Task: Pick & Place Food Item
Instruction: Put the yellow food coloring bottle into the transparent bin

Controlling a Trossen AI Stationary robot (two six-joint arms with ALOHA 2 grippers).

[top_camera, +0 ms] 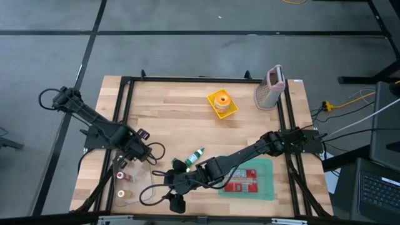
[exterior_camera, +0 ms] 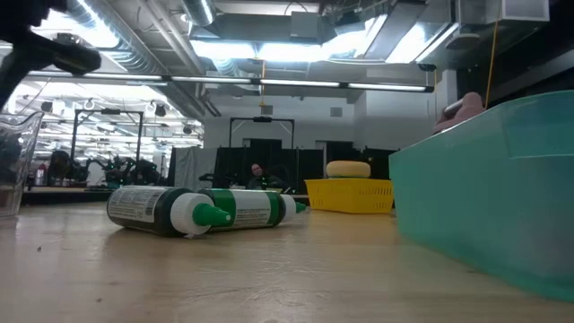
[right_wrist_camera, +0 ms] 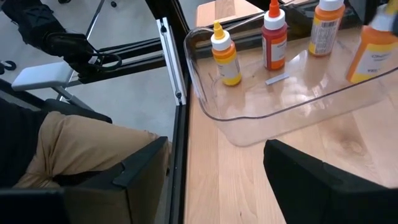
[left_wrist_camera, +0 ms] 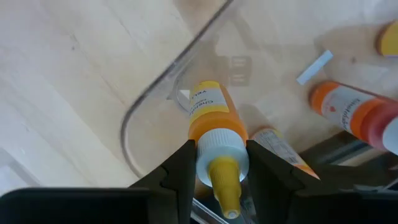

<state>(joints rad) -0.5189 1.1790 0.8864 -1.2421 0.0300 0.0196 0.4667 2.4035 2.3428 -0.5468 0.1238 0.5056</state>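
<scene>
A yellow-orange squeeze bottle [left_wrist_camera: 211,112] with a white cap and yellow nozzle hangs over a corner of the clear plastic tray [left_wrist_camera: 134,106], with my left gripper [left_wrist_camera: 219,152] shut on it. In the high view that gripper [top_camera: 136,152] is at the table's near left, above the tray [top_camera: 122,184]. The right wrist view shows the same bottle [right_wrist_camera: 371,53] at the tray's far end. My right gripper [right_wrist_camera: 217,186] is open and holds nothing; it hovers near the table's near edge [top_camera: 177,201], just right of the tray. My left gripper pinches the bottle's white cap collar [left_wrist_camera: 205,152] between its two fingers [left_wrist_camera: 180,168], just below the nozzle. The fingers come from above, pointing down. The bottle hangs nearly upright below them. Whether its base touches the tray floor I cannot tell.
Three more bottles stand in the tray: yellow [right_wrist_camera: 225,56], red [right_wrist_camera: 273,43], orange [right_wrist_camera: 325,28]. Two green bottles [exterior_camera: 206,211] lie mid-table. A teal bin [top_camera: 250,178] sits at the near right, a yellow basket [top_camera: 222,104] and a grater [top_camera: 270,87] at the far right.
</scene>
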